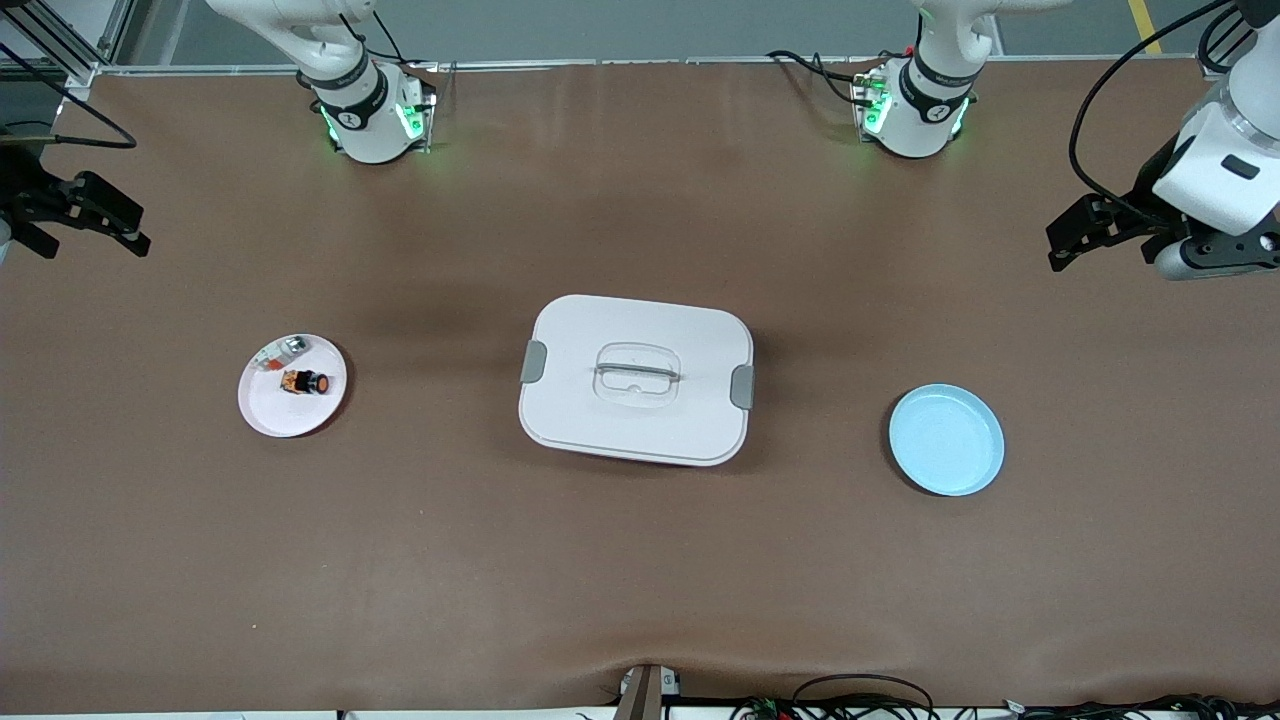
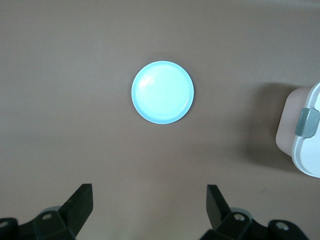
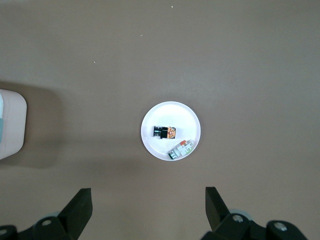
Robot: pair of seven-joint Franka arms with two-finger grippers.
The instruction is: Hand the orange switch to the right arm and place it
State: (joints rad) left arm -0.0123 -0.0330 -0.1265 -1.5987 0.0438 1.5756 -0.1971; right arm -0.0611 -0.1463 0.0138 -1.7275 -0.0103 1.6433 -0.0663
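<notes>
The orange switch [image 1: 305, 381] lies on its side on a small white plate [image 1: 275, 415] toward the right arm's end of the table. It also shows in the right wrist view [image 3: 165, 132] on that plate [image 3: 170, 112]. My right gripper [image 1: 125, 220] is open and empty, up in the air over the table's edge at its own end; its jaws show wide apart [image 3: 148, 195]. My left gripper [image 1: 1062, 245] is open and empty, raised over the table at the left arm's end, its jaws wide apart [image 2: 150, 192].
A clear-white part [image 1: 280, 352] lies on the white plate beside the switch. A white lidded box [image 1: 636, 378] with grey clips stands at the table's middle. A light blue plate [image 1: 946, 439] lies toward the left arm's end and shows in the left wrist view [image 2: 162, 92].
</notes>
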